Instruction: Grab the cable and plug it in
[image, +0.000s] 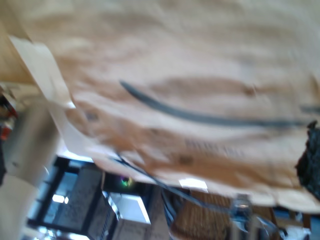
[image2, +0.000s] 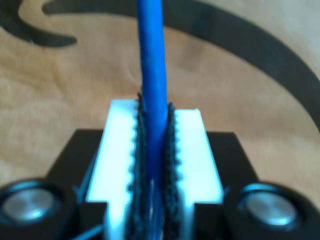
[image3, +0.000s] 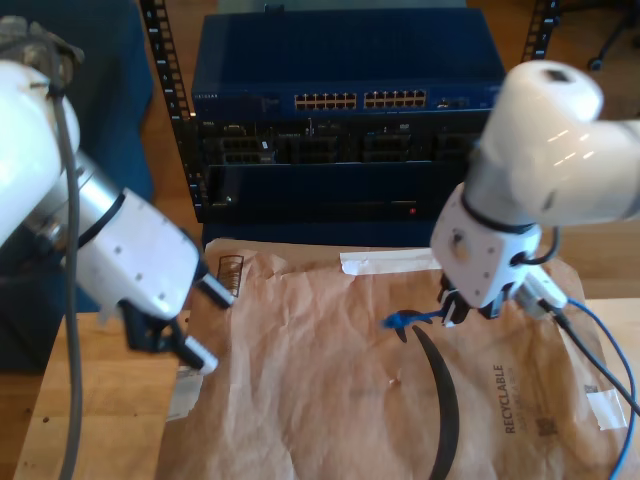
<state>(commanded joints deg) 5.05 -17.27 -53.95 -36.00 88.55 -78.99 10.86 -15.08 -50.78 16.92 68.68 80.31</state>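
My second gripper (image3: 452, 312), at the exterior view's right above brown paper (image3: 330, 390), is clamped tight on the cable (image2: 151, 90), a thin, smooth bright blue cord running straight between its white ridged fingers (image2: 117, 150); my first gripper is wide open.

Open brown paper (image3: 330, 370) lies between both arms.

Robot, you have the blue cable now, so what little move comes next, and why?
Probably lift it toward the switch. My second gripper is shut on the cable, whose plug end hangs above the paper, below the ports.
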